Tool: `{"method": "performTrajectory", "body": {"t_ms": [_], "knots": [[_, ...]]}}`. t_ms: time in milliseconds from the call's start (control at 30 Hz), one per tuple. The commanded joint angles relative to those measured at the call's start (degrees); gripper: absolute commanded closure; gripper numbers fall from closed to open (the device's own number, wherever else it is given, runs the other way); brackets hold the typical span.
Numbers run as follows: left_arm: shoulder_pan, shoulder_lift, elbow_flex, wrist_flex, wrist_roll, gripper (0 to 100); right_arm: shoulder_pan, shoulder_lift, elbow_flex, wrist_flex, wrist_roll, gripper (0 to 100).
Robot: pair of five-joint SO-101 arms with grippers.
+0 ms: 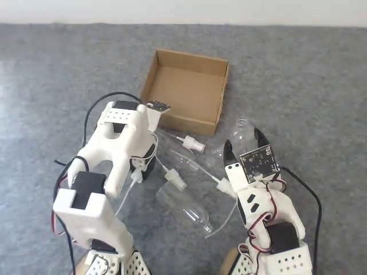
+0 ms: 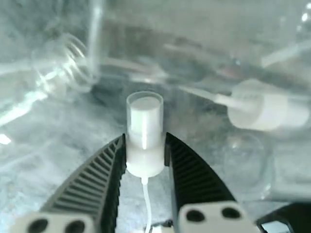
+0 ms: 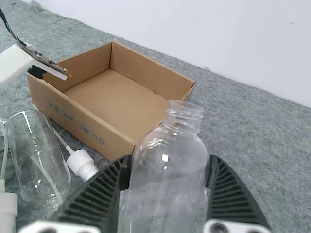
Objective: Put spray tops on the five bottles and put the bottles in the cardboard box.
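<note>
High view: cardboard box (image 1: 182, 122) sits on gray carpet (image 1: 321, 74), beyond both arms. Right gripper (image 3: 167, 165) jaws spread wide, clamped either side of a clear bottle (image 3: 170, 145) near the box. Left gripper (image 2: 144, 141) jaws nearly closed, pinching a white spray top (image 2: 144, 116).

Brown box (image 1: 186, 122) on mottled grey carpet (image 1: 57, 74), white wall (image 3: 218, 39) far behind. Clear bottle (image 3: 167, 174), white spray top (image 2: 144, 141). White arms (image 1: 114, 149) with black ribbed fingers (image 2: 192, 177).

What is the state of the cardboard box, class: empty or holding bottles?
Empty. The cardboard box shows a bare brown floor; the bottles in view are outside it.
</note>
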Motion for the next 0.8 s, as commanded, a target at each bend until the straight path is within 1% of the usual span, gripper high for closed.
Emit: {"method": "performTrajectory", "body": {"t_ms": [0, 133, 200, 367, 500, 700, 767], "knots": [[0.4, -0.4, -2.1, 3.0, 0.0, 98, 0.7, -1.2, -1.1, -1.2, 0.1, 85.4], [0.4, -0.5, -2.1, 4.5, -0.1, 98, 0.7, -1.2, -1.0, -1.4, 0.1, 85.4], [0.2, -2.2, -1.7, 4.8, -1.8, 98, 0.7, -1.2, -1.0, -1.5, 0.1, 85.5], [-0.1, -13.1, -0.7, 8.9, -2.9, 98, 0.7, -1.2, -1.0, -1.5, 0.1, 85.5], [0.0, -22.2, -0.7, 9.9, -2.8, 98, 0.6, -1.2, -1.0, -1.6, 0.1, 85.5], [0.1, -27.3, -0.7, 9.9, -2.5, 98, 0.2, -1.2, -1.1, -1.6, 0.0, 85.5], [0.4, -28.7, -0.9, 9.9, -1.1, 98, 0.2, -1.2, -1.1, -1.6, -0.4, 85.5]]}}
